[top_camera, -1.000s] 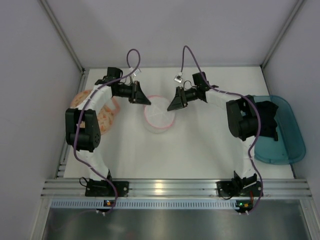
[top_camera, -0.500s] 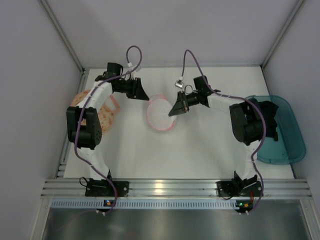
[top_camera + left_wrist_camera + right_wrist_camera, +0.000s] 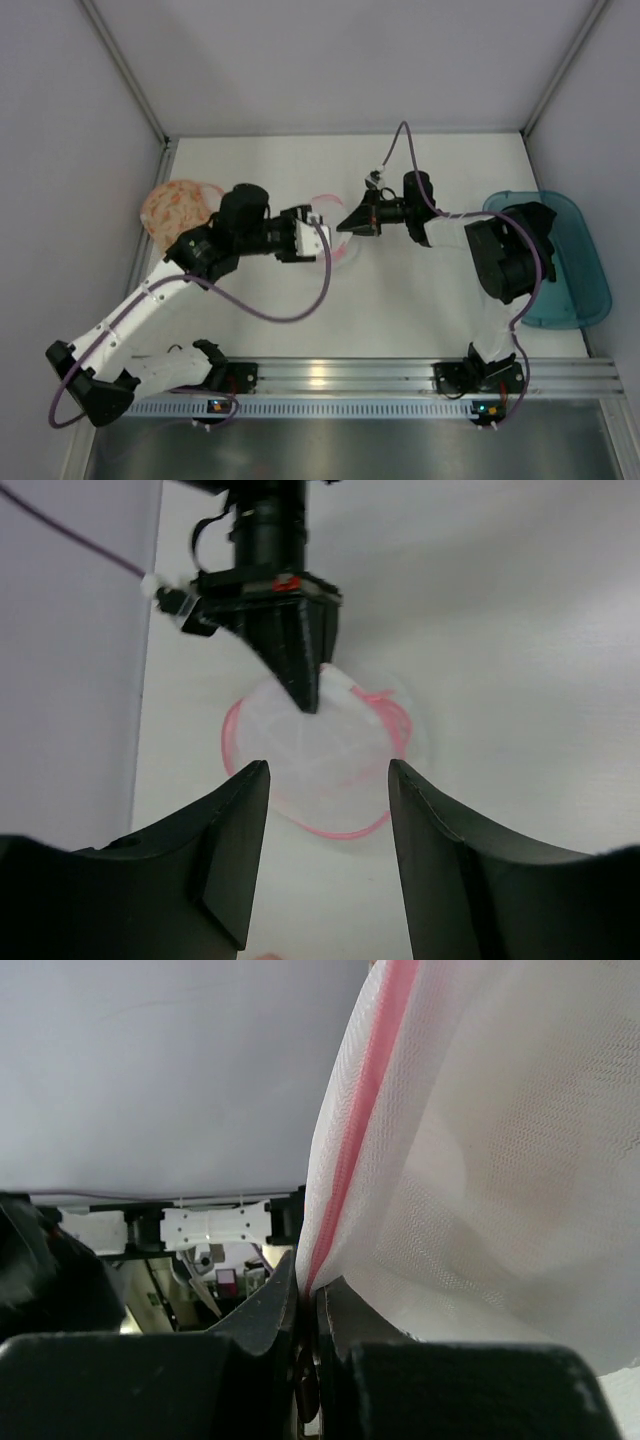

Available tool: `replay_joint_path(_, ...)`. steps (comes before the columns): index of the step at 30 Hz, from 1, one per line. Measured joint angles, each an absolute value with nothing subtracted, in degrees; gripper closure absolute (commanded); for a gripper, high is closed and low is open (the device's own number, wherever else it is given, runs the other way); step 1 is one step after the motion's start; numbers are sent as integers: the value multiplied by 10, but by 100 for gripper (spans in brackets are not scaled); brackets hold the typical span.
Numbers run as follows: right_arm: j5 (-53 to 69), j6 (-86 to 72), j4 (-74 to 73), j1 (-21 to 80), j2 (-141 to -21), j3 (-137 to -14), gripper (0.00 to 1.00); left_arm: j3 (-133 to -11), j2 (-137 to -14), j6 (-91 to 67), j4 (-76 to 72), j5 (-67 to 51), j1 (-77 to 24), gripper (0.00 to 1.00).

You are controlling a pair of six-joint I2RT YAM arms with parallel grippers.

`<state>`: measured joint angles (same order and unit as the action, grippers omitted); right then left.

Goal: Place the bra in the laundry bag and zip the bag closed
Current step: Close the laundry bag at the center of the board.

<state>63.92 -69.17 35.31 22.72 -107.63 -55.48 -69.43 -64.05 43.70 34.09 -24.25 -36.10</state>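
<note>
Left fingers [image 3: 230,860]: apart and empty, just short of the white mesh pouch [image 3: 300,755].
Right fingers [image 3: 250,1330]: clamped on the pouch's pink rim.
Laundry bag [image 3: 172,207]: that same pouch, over the surface's [image 3: 400,300] middle.
Bra [image 3: 541,217]: in the teal tub [image 3: 580,285], 3 o'clock.

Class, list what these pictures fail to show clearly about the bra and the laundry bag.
Bra: top view, perhaps the black patch in the teal tub; right arm's elbow covers it.
Laundry bag: top view, zip too small to judge; left gripper and right gripper hide most; right wrist view crops it.
</note>
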Motion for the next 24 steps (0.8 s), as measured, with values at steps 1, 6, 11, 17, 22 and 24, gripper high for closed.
replay_joint_path(1,634,-702,361,227,-1076,-554,100,-672,-624,468,344,-220,-410,44)
replay_joint_path(6,615,-752,407,232,-1076,-532,100,-578,-623,602,344,-105,-567,46)
replay_joint_path(11,602,-777,427,247,-1076,-520,100,-499,-643,718,310,-16,-633,51)
replay_joint_path(17,579,-786,425,262,-1074,-509,100,-471,-676,789,202,48,-654,53)
replay_joint_path(22,558,-793,421,268,-1061,-500,100,-404,-677,842,110,81,-654,52)
replay_joint_path(24,550,-794,414,270,-1052,-496,100,-379,-676,856,97,89,-654,53)
